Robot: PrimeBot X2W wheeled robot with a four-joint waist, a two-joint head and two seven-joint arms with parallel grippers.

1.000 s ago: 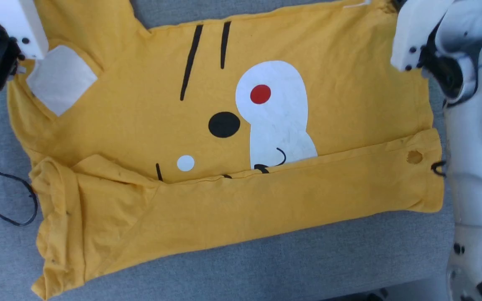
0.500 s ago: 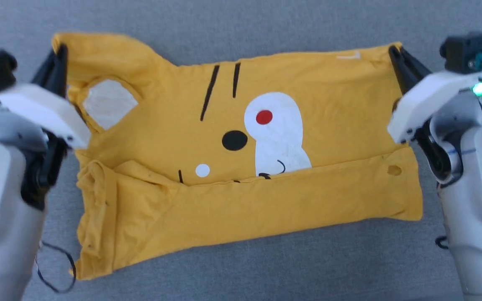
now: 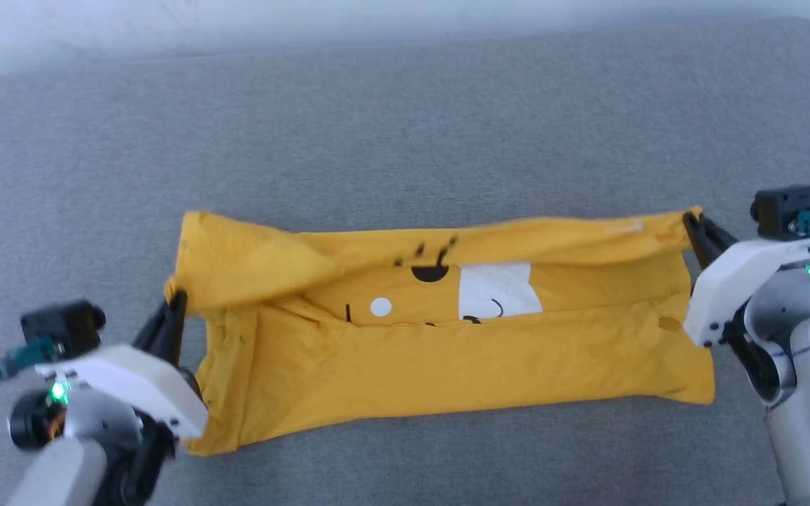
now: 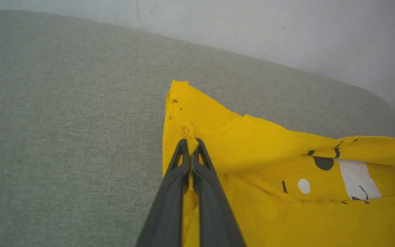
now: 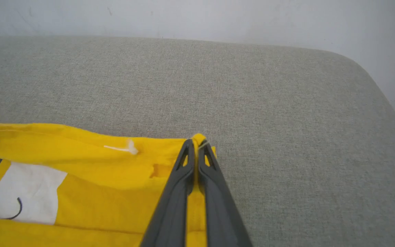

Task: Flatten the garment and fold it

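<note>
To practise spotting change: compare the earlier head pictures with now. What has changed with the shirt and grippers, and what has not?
The left gripper and right gripper, each shut on a far corner of the garment, have drawn its far edge toward the robot; it now drapes over the face print, hiding the red spot. The head camera also shifted. Unchanged: the near folded band and the white dot.

Grey fabric surface (image 3: 405,126), pale wall (image 5: 197,17)
</note>
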